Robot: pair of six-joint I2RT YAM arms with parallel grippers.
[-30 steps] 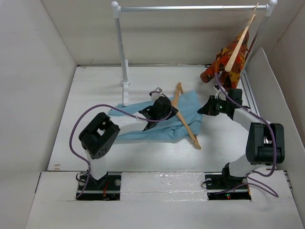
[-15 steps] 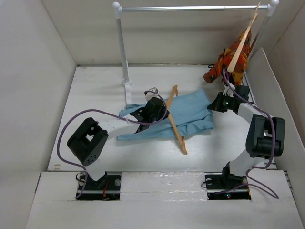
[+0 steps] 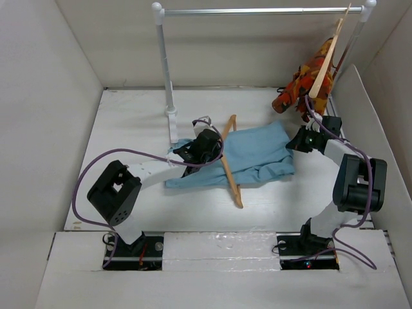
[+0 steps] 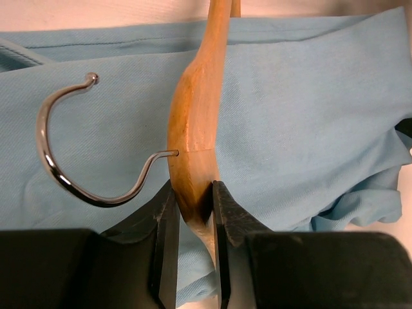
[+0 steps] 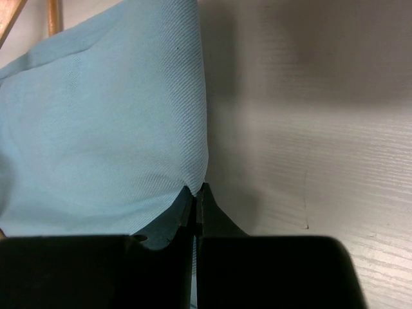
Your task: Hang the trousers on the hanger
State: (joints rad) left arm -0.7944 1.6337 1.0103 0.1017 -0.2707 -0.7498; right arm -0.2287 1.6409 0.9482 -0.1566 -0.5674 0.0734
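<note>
- The trousers lie rumpled and mostly flat near the middle of the tabletop, a sky-blue spread running from 9 o'clock to 3 o'clock in the top view.
- The hanger crosses the trousers' left part, running from roughly 12 o'clock to 6 o'clock. Blue cloth shows on both sides of it, and its lower tip reaches past the hem onto bare tabletop.
- Whether the cloth passes through the hanger's triangle cannot be told.
- In the left wrist view the hanger stands edge-on above the cloth, its metal hook curling out toward 9 o'clock.
- The left pincer is clamped on the hanger's wooden body just below the hook, one finger pressed against each face.
- The right pincer is at the trousers' 3 o'clock edge, closed tight on a corner of the blue cloth.
- At 11 o'clock from the trousers a white post carries a metal rail.
- At 1 o'clock a second hanger hangs from the rail with an orange patterned garment.
</note>
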